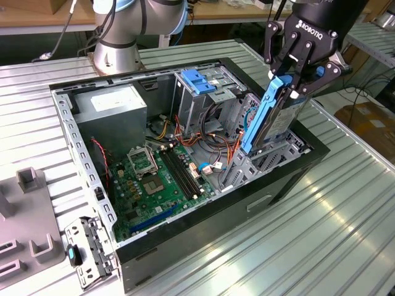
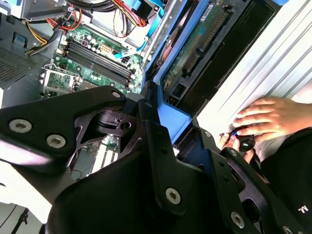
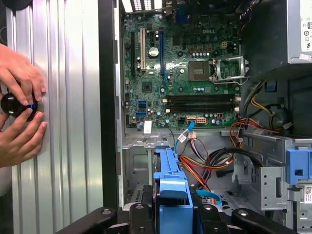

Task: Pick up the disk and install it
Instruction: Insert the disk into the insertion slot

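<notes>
Black claw [image 1: 298, 80] is clamped on the top end of the blue-railed, silver-grey metal hard disk [image 1: 287, 117]. It holds the disk nearly upright over the grey metal drive bay [image 1: 266, 159], at three o'clock in the open black computer case [image 1: 203, 237] in the exterior view.

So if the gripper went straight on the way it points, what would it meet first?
Probably the grey drive bay: the gripper holds the disk edge-down over it, though depth is unclear.
</notes>
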You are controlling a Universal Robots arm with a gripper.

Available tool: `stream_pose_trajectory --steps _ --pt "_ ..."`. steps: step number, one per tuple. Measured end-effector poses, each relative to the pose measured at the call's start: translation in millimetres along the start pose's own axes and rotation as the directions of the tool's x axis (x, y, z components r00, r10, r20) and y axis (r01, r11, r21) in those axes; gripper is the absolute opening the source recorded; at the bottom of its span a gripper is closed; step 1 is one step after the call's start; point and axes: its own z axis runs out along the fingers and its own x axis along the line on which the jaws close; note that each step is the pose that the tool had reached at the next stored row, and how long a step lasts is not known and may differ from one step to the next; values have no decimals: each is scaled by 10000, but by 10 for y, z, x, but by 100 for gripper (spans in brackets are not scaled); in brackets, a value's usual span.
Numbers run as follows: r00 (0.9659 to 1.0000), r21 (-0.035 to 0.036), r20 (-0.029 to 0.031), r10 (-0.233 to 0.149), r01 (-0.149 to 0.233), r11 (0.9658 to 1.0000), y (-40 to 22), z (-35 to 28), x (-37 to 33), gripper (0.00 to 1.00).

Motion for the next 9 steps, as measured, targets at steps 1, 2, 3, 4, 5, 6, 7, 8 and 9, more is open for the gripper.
stream_pose_trajectory --steps 1,2,3,4,5,6,7,8,9 --pt "10000 -1 -1 0 0 10000 0 8 1 37" --pt "10000 -2 -1 0 0 10000 0 14 0 37" --pt "10000 -2 0 -1 1 10000 0 20 1 37" --pt "10000 -4 -1 0 0 10000 0 35 2 37" --pt "10000 -6 -1 0 0 10000 0 45 2 37" --pt "10000 -9 -2 -1 1 10000 0 58 2 37" --pt "10000 -14 -1 -1 1 10000 0 72 2 37" --pt "10000 -16 -3 -1 1 10000 0 78 2 37" --pt "10000 -18 -1 -1 1 10000 0 86 2 37"
